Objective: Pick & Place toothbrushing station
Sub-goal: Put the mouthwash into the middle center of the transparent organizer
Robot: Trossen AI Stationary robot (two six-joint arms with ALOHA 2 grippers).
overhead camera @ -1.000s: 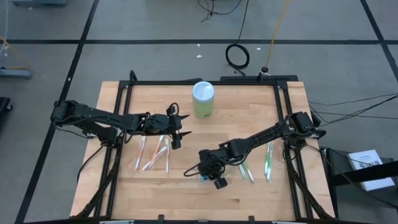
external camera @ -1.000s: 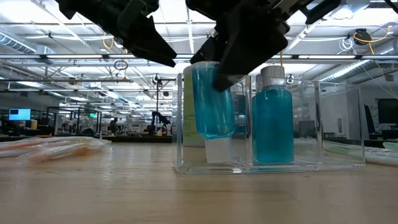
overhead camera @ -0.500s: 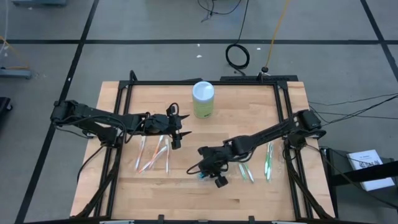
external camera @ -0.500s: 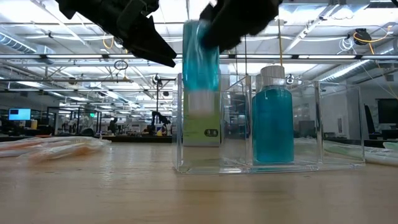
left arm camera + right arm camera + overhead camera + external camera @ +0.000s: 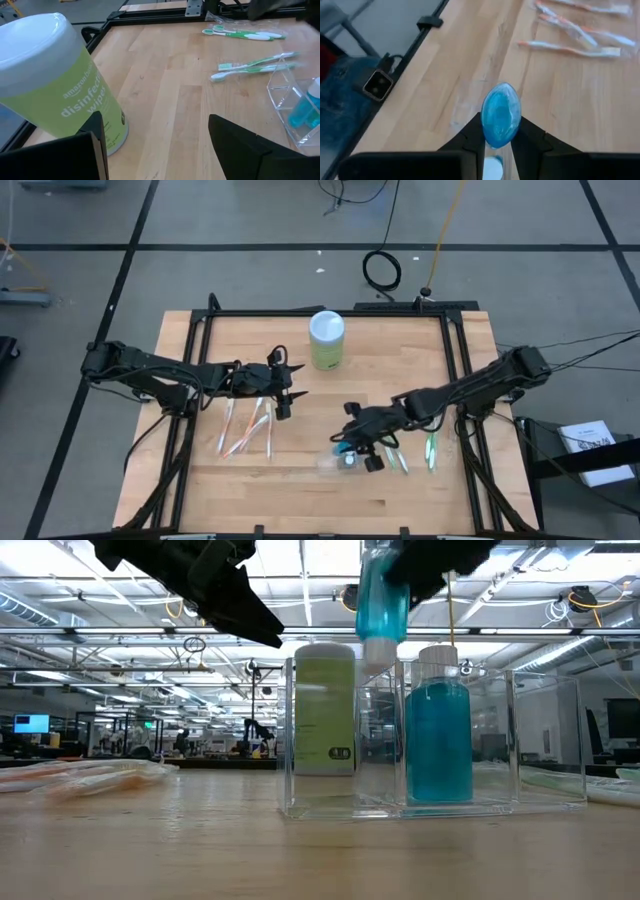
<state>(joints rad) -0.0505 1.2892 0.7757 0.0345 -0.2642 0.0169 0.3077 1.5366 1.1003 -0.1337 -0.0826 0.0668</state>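
Right gripper (image 5: 498,142): we see it clamped narrow on a small blue-liquid bottle with a white cap (image 5: 381,602), held cap-down above the clear plastic organizer (image 5: 540,745).
Organizer contents: a second blue bottle (image 5: 438,735) stands upright in one compartment.
Left gripper (image 5: 284,394): we see it spread wide, holding nothing, above the orange toothbrushes (image 5: 245,428).
Green wipes canister (image 5: 326,340): stands at the table's far middle.
Green toothbrushes (image 5: 431,442): lie near the right edge.

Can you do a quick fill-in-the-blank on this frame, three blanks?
1. The right gripper is shut on a bottle of ____ liquid.
2. The held bottle hangs above the clear ____.
3. The left gripper hovers open beside the ____-handled toothbrushes.

Missing words: blue; organizer; orange
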